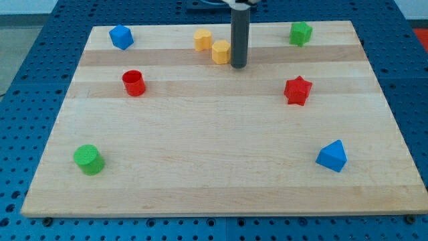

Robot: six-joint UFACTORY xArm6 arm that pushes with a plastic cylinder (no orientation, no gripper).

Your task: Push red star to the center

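The red star (297, 90) lies on the wooden board (214, 154) at the view's right, a little above mid-height. My tip (239, 65) stands near the view's top centre, well to the left of and above the red star and apart from it. It is right beside a yellow hexagon block (221, 51), close to touching its right side.
A second yellow block (203, 39) sits just left of the hexagon. A blue block (121, 37) is at top left, a green block (301, 33) at top right, a red cylinder (134, 83) at left, a green cylinder (88, 159) at bottom left, a blue triangular block (332, 156) at bottom right.
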